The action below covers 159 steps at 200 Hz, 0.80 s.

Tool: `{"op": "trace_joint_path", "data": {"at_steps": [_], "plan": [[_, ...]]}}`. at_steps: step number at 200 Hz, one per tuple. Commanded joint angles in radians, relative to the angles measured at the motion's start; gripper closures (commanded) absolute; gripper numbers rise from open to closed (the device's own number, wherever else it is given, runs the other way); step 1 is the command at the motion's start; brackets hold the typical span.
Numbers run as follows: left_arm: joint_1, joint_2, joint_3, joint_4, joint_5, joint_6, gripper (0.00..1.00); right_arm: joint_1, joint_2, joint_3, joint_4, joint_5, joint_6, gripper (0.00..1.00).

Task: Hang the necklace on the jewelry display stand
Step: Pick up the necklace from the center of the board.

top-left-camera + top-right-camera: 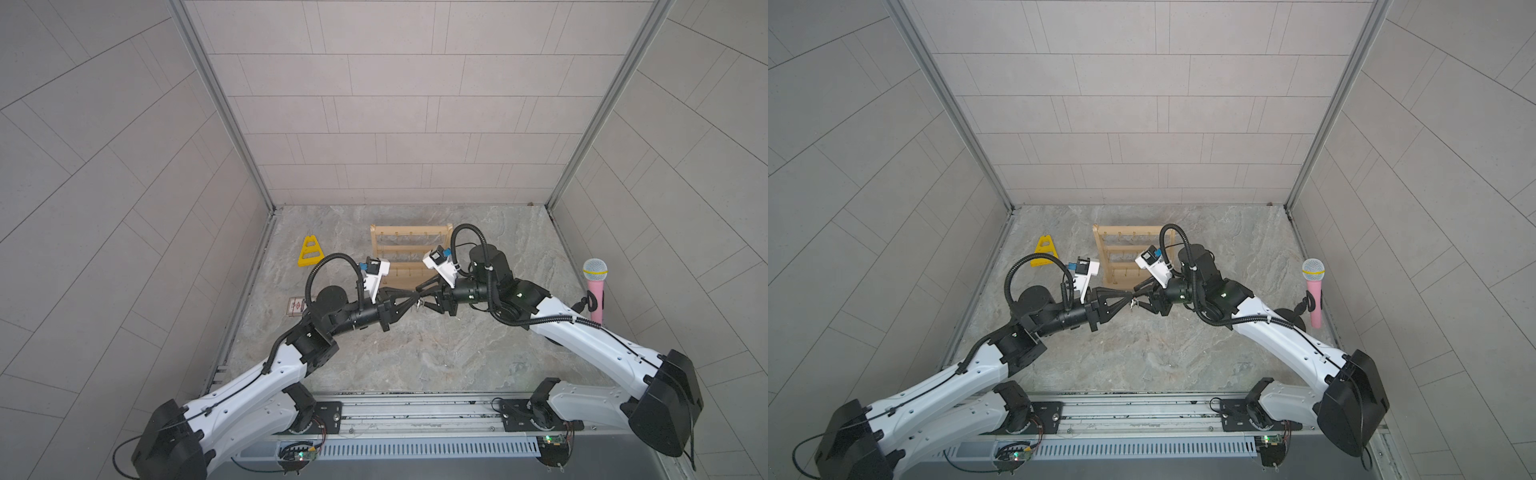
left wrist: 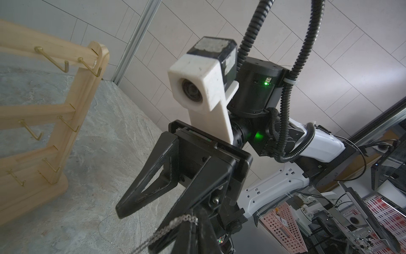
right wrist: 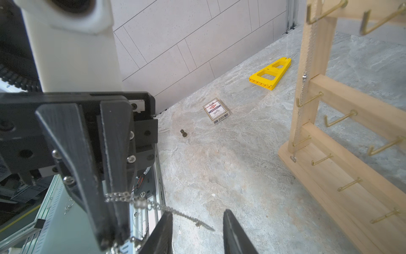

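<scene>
Here, 1 pale wooden 3-bar jewelry display stand (image 1: 411, 229) stands far back on the grey table (image 1: 374, 353). Before it, 2 tools meet: left tool (image 3: 112, 239) clenched on 1 silver chain necklace (image 3: 178, 212), right tool (image 3: 197, 217) released around its loose end. Aside: 1 pink microphone (image 1: 595, 291), 1 yellow triangular frame (image 1: 309, 251).

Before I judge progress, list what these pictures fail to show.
Both top views: necklace only a tiny glint; jewelry display stand, lowest bar's ends behind wrist cameras.
Left wrist view: chain's far end cut by the edge.
Right wrist view: card box print and small dark object too small.
</scene>
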Motion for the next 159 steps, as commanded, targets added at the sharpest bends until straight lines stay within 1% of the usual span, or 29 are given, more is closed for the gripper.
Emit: {"op": "trace_joint_path", "data": {"at_steps": [1, 159], "plan": [[0.006, -0.011, 0.035, 0.009, 0.002, 0.002, 0.92, -0.003, -0.014, 0.026, 0.008, -0.008, -0.014, 0.60], [0.009, -0.007, 0.041, 0.016, -0.009, -0.004, 0.92, 0.003, 0.014, 0.000, 0.106, -0.028, 0.042, 0.59]]}}
